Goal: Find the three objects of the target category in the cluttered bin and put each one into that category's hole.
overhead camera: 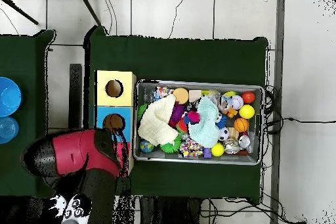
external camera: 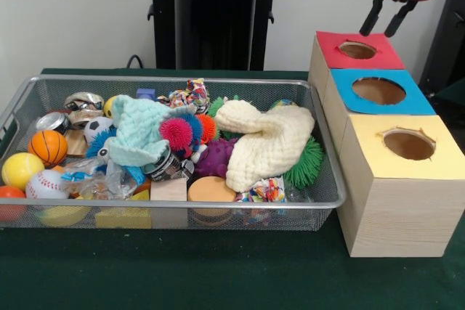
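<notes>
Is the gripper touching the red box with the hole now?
Apart. In the front view the gripper hangs open above the red box, and red box top shows between its fingertips and the hole.

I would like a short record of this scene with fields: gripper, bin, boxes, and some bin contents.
gripper: open, empty, hanging above the red-faced box
bin: silver wire mesh basket, on the green table, beside the boxes
boxes: three pale wooden boxes in a row, faces red, blue, yellow
red hole: round, nothing visible in it
blue hole
yellow hole
contents: cream knitted cloth, pale blue knitted cloth, basketball, baseball, yellow ball, purple spiky ball
</notes>
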Motion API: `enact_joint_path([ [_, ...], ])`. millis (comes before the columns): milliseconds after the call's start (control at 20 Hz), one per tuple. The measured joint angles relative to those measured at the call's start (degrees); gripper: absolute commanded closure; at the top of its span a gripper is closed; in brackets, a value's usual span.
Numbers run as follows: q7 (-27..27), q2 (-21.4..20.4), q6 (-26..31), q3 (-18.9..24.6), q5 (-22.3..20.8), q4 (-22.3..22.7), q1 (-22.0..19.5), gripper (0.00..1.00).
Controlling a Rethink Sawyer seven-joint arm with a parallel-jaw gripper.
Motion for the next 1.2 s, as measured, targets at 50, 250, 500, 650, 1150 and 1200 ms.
enact_joint_path([
  [50, 0.0, -0.68, -0.42, -0.02, 0.0, -0.01, -0.34, 0.0],
  [250, 0.0, -2.18, -1.15, -0.02, -0.01, 0.01, -1.14, 0.0],
  [500, 0.0, -2.98, -1.16, -0.02, -0.04, -0.02, -1.84, 0.0],
  [650, 0.0, -2.94, -1.3, -0.02, -0.26, -0.02, -2.41, 0.0],
  [1150, 0.0, -2.91, -8.55, 0.2, -0.41, -0.01, -8.97, 0.0],
  [1200, 0.0, -2.9, -9.3, 0.29, -0.4, -0.01, -9.69, 0.0],
])
